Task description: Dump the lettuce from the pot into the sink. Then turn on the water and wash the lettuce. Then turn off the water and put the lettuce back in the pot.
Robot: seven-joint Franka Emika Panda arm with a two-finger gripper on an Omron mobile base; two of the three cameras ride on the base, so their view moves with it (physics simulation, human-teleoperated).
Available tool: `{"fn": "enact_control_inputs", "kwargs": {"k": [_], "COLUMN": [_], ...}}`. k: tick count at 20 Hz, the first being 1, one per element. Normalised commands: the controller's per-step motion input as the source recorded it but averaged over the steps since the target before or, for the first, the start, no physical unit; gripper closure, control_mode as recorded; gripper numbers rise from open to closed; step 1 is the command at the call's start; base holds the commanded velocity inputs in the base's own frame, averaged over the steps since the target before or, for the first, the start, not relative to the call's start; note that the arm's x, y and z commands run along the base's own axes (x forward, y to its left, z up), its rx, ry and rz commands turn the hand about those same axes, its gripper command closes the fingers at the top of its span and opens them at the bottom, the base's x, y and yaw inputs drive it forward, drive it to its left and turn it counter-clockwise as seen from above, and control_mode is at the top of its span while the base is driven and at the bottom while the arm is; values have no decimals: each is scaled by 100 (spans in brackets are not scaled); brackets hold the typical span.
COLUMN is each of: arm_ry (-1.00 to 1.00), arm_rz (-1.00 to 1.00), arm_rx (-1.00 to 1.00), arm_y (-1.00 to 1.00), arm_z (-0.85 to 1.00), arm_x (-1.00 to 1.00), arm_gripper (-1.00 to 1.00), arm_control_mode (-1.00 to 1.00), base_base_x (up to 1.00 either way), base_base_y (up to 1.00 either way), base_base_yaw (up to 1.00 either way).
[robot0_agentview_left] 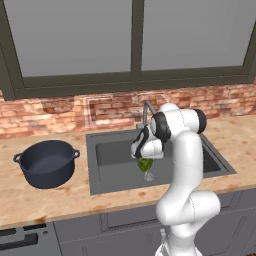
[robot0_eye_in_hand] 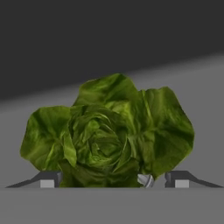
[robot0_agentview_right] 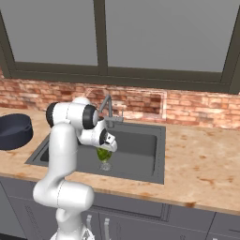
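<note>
So the pincer (robot0_eye_in_hand: pixel 112 180) was down in the sink (robot0_agentview_left: pixel 107 182), jaws spread wide with one tip on either side of the lettuce (robot0_eye_in_hand: pixel 109 131). From the hand view the bunch sat right between the tips, centred, leaves facing the camera. Couldn't really tell whether the fingers were touching the leaves yet or just straddling them, the base views are too small for that.

The lettuce was low in the basin, around the middle near the drain. The faucet (robot0_agentview_left: pixel 146 111) stood at the sink's back edge, just behind the arm. The pot (robot0_agentview_left: pixel 47 162) waited on the worktop (robot0_agentview_left: pixel 60 200) off the sink's left side, upright and looking empty.

My take: this was the pick-up for putting it back in the pot. Keep the bunch centred, sink a bit lower so the tips grab the dense core rather than floppy outer leaves, then close gently and lift straight up to clear the sink wall.
</note>
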Motion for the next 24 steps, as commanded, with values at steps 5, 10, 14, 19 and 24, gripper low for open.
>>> {"fn": "enact_control_inputs", "kwargs": {"k": [5,10,14,19,24], "arm_ry": [0,0,0,-3,-1], "arm_rz": [-7,-7,-5,-2,0], "arm_rx": [1,0,0,0,0], "arm_y": [2,8,19,28,25], "arm_z": [0,0,0,26,49], "arm_x": [-16,-22,-7,-3,0], "arm_gripper": [100,100,100,100,100], "arm_control_mode": [-100,-100,-100,-100,-100], "base_base_x": [0,0,0,0,0], "base_base_y": [0,0,0,0,0], "base_base_yaw": [0,0,0,0,0]}}
